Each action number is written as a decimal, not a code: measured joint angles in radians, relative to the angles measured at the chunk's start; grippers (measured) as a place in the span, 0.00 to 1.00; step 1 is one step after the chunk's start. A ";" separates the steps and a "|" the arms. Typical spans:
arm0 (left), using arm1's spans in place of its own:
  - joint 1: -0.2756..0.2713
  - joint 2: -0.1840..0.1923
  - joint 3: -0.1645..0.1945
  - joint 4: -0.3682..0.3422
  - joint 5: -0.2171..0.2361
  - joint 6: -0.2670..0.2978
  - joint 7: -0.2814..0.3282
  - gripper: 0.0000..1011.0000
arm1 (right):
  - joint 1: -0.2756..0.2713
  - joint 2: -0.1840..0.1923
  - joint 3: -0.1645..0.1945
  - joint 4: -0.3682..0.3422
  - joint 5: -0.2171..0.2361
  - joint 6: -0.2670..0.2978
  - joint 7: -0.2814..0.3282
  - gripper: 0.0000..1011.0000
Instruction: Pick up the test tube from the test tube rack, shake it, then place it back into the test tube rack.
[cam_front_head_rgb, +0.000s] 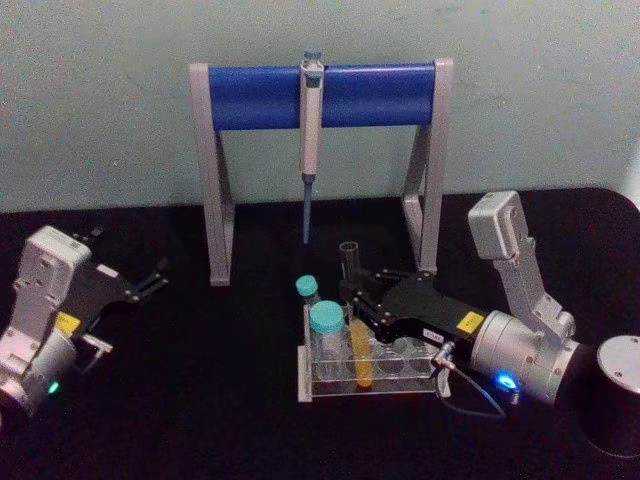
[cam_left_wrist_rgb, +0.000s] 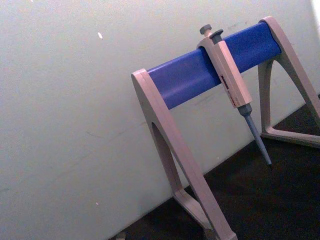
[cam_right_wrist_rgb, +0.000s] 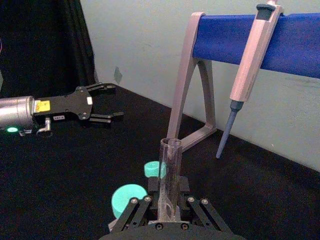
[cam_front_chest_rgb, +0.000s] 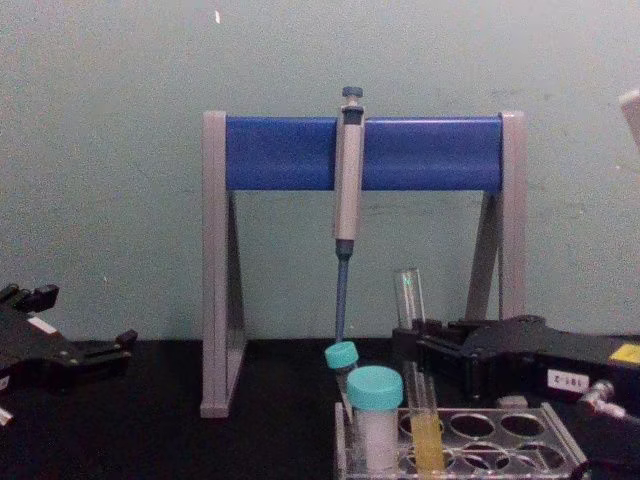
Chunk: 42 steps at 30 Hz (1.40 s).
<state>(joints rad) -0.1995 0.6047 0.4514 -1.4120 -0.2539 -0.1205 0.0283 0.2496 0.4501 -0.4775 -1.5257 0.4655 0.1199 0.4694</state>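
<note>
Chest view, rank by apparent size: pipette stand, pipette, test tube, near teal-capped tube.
1. pipette stand
2. pipette
3. test tube
4. near teal-capped tube
Pipette over test tube is unsure: the tube stands nearer the camera and is partly hidden.

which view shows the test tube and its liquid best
The chest view: from the side the test tube shows its open rim and yellow liquid in the rack. The head view shows both too, foreshortened, with the right gripper across its middle. The right wrist view shows the upper glass; the gripper hides the liquid.
</note>
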 joint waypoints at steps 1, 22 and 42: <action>0.000 0.000 0.000 0.000 0.000 0.000 0.000 0.99 | 0.000 0.000 0.000 0.000 0.000 0.000 0.000 0.23; 0.000 0.000 0.000 0.000 0.000 0.000 0.000 0.99 | -0.002 0.000 0.000 0.000 -0.001 -0.007 0.000 0.23; 0.000 0.000 0.000 0.000 0.000 0.000 0.000 0.99 | -0.087 0.002 0.041 -0.038 -0.006 -0.160 0.018 0.23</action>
<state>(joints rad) -0.1995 0.6047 0.4514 -1.4120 -0.2539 -0.1205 0.0283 0.1622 0.4522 -0.4361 -1.5639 0.4600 -0.0398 0.4874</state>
